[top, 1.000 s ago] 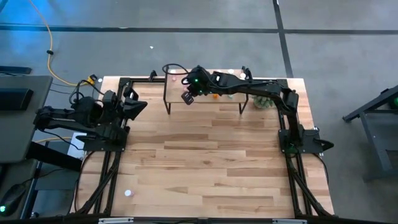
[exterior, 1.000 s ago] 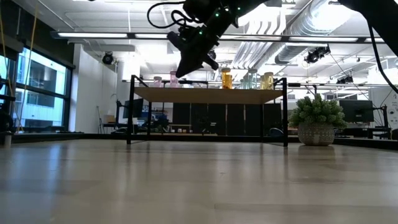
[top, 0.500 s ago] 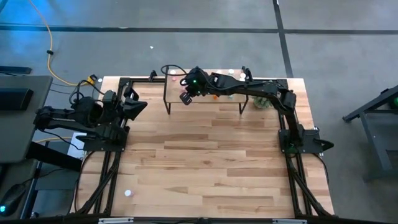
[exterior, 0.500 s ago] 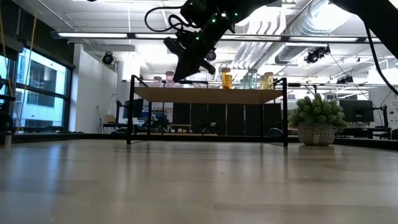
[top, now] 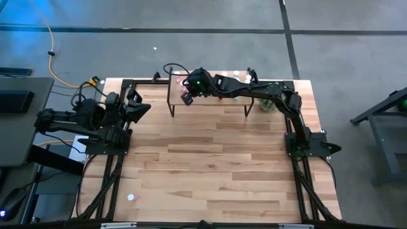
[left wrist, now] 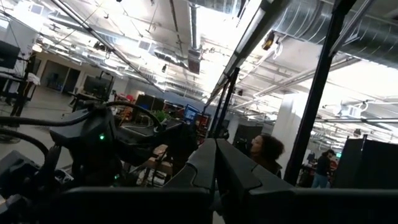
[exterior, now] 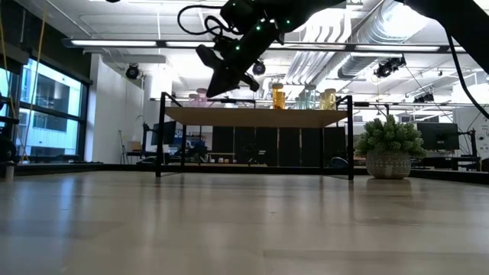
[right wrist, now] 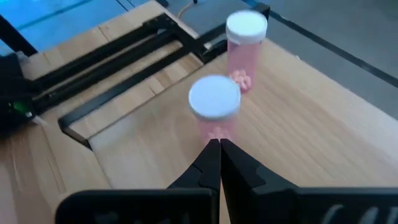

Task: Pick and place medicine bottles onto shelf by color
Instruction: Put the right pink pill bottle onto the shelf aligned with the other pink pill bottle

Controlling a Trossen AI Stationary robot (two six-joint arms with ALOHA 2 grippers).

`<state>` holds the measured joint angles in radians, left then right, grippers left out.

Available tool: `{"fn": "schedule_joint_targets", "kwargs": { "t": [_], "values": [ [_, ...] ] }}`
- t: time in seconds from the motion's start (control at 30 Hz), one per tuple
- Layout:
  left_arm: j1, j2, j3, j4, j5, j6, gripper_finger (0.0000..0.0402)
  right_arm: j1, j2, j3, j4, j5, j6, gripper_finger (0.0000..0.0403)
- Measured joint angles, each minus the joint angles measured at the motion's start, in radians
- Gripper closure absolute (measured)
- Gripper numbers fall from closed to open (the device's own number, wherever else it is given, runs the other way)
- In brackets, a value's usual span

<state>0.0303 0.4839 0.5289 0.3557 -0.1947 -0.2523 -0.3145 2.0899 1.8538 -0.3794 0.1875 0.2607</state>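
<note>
Right gripper (top: 187, 98) above the shelf (top: 210, 98), upper centre of the high view, fingers pressed together, empty.
Just past its tips: two pink medicine bottles (right wrist: 214, 112), white-capped, upright on the shelf. Left gripper (top: 141, 106) clenched, parked at left.

A round green plant in a pale woven pot (exterior: 390, 148) stands on the wooden tabletop (top: 210, 159) toward two o'clock. A yellow cable (top: 52, 54) trails over the grey floor at ten o'clock. A person (left wrist: 264, 154) shows in the room beyond, under ceiling ducts (exterior: 359, 30).
</note>
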Motion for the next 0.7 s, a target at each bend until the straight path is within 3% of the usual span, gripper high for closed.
{"fn": "schedule_joint_targets", "kwargs": {
  "t": [0.7],
  "values": [
    [0.000, 0.000, 0.000, 0.000, -0.011, -0.007, 0.0401, -0.001, 0.047, -0.001, 0.035, -0.014, 0.001, 0.0403]
  ]
}}
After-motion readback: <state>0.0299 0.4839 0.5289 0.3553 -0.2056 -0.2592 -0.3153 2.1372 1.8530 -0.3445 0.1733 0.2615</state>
